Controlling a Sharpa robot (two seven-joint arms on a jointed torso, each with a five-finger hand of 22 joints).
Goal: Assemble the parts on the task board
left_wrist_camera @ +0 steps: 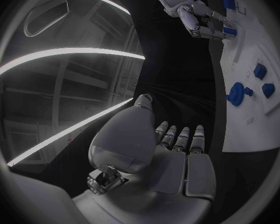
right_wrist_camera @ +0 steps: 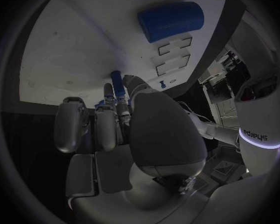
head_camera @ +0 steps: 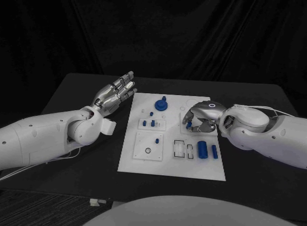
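**Right hand pinches a blue peg over the task board**

From the head camera, the right hand (head_camera: pixel 202 117) sits curled over the right side of the white task board (head_camera: pixel 172 170), with a bit of blue showing under its fingers. The right wrist view makes the grip plain — thumb and fingertips (right_wrist_camera: pixel 122 92) pinch a small blue peg (right_wrist_camera: pixel 116 79) just above the board's white surface, with a large blue cylinder (right_wrist_camera: pixel 171 20) lying further along the board beside two rectangular slots (right_wrist_camera: pixel 174 55).

The left hand (head_camera: pixel 116 94) hovers off the board's far left corner, palm facing sideways, fingers straight and lying close together, holding nothing. Its wrist view shows those fingers (left_wrist_camera: pixel 180 138) side by side, the board beyond them, and a round blue knob (left_wrist_camera: pixel 237 93) on it.

Also on the board: a blue knob (head_camera: pixel 161 104) at the far end and short blue pegs (head_camera: pixel 152 124) in a tray. The board lies in the middle of a black table (head_camera: pixel 71 155); the room behind is dark.
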